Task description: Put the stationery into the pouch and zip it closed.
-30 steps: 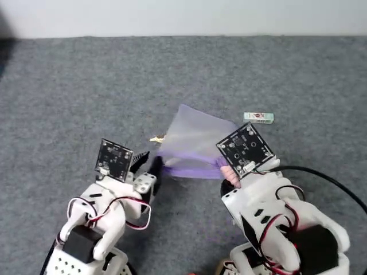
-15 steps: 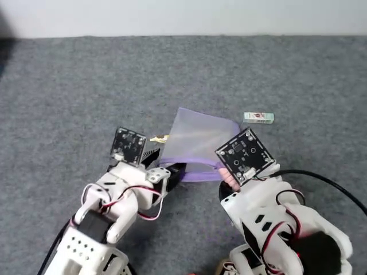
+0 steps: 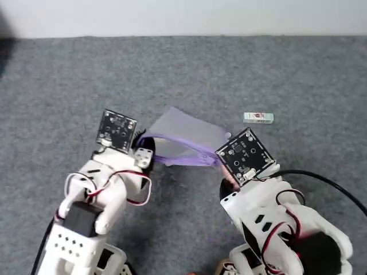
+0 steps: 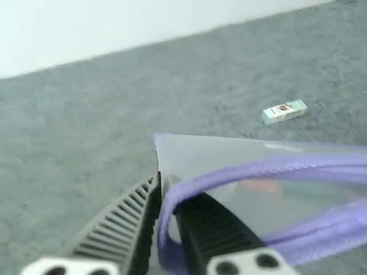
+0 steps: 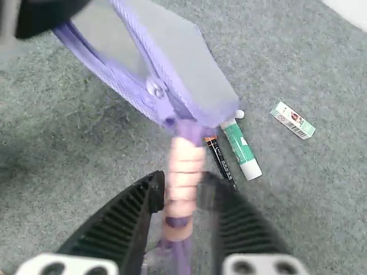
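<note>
**Pouch strung between both grippers**

Pouch (image 3: 186,130) near mid-table on the grey carpet (image 3: 69,74), translucent, edged with a purple zip band, stretched between the two arms with its mouth gaping. Nipped at one corner by the left gripper (image 4: 166,192) — jaws narrowed right down onto the zip band, purple strip running out between the ribbed black fingers. At the opposite end the right gripper (image 5: 182,186), its jaws opening around a pink ribbed tab (image 5: 183,163) that hangs from the end of the zip and is still between both fingers.

Close by that same end, loose on the carpet: green glue stick (image 5: 242,150) and black pen (image 5: 221,160), side by side, near ends tucked beneath the pouch's corner, outside the mouth rather than in it. Farther out and well apart from those two, small green-and-white box (image 3: 258,117) — flat on the carpet, touching nothing. Beyond the far edge of the carpet, pale wall (image 3: 183,17).
</note>
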`<state>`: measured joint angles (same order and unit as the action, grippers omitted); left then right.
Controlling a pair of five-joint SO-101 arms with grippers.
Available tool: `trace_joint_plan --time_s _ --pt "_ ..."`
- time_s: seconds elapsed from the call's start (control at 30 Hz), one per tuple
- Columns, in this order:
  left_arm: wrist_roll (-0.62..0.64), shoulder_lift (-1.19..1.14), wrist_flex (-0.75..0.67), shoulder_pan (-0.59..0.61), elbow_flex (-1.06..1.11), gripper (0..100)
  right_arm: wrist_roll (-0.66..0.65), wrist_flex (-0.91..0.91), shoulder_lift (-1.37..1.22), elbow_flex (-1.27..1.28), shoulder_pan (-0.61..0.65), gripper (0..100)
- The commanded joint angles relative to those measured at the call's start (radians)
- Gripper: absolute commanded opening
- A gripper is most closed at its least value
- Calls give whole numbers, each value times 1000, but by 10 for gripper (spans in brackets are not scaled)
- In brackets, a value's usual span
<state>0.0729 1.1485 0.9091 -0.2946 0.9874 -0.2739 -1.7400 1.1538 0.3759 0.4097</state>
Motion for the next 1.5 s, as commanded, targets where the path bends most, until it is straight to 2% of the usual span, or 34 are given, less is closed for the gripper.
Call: trace_joint_plan --time_s 0.0,0.1,0.3,0.53,0.63,0.8,1.0,1.27,1.47 --pt "-51 15 68 54 -119 12 44 12 -8 -9 -54 310" --pt "-98 17 141 86 -148 12 60 7 -1 -9 -99 297" --pt "-104 18 250 164 -185 16 66 -39 -7 -89 -140 288" --pt "-101 18 350 348 -262 15 69 -48 -27 -64 -302 288" --pt "-58 18 422 443 -286 14 91 -48 -88 -40 -348 253" --pt "15 17 571 552 -328 14 160 -44 -266 -72 -351 168" --pt "112 12 723 563 -332 14 157 -33 -478 -130 -351 199" --pt "204 17 723 563 -260 15 -103 97 -776 -189 -352 233" --pt "207 17 723 565 -262 15 -296 237 -1029 -282 -352 233"
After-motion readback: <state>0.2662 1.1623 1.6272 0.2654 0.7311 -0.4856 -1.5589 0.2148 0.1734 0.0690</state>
